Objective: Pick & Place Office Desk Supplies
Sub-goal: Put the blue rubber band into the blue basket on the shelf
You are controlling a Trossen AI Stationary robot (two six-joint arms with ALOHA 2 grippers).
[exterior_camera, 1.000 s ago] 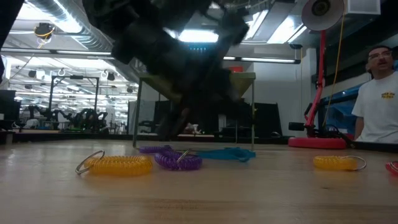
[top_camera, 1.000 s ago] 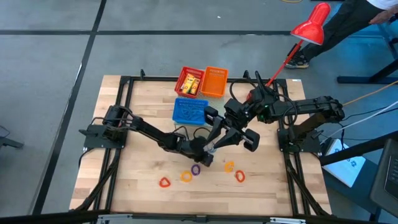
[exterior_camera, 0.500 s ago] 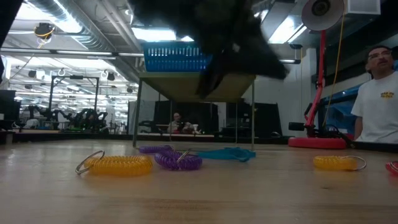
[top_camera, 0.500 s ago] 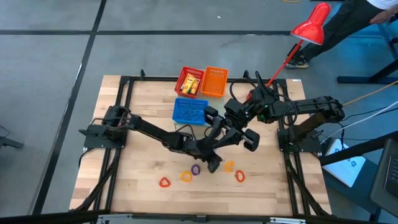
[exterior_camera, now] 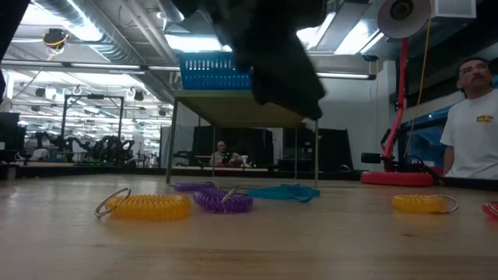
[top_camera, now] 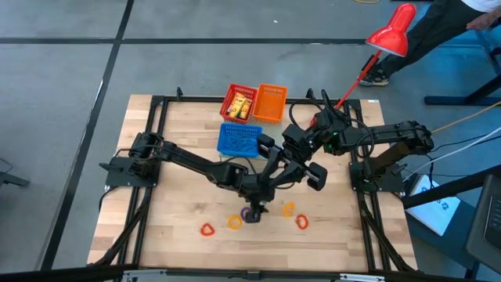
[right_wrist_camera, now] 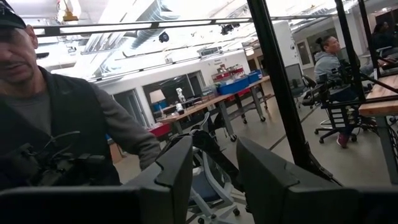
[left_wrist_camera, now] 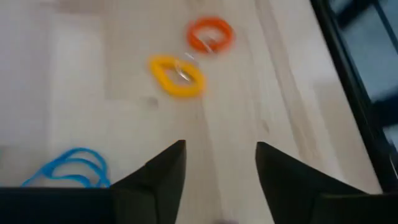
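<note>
Left gripper [top_camera: 252, 210] low over the worktop [top_camera: 172, 211] centre, jaws apart with nothing between them, above the purple loop [exterior_camera: 223, 201]; yellow loop [left_wrist_camera: 177, 76] and orange loop [left_wrist_camera: 211, 34] lying ahead, blue loop [left_wrist_camera: 67, 167] off to one side. Right gripper [right_wrist_camera: 211, 171] raised, aimed out at the room, jaws partly open and empty. More loops spread along the worktop's front, yellow blocks [top_camera: 241, 104] in the red basket [top_camera: 232, 97].

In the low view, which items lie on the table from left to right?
Yellow coil → purple coil → blue loop → second yellow coil → red item at the edge.
</note>
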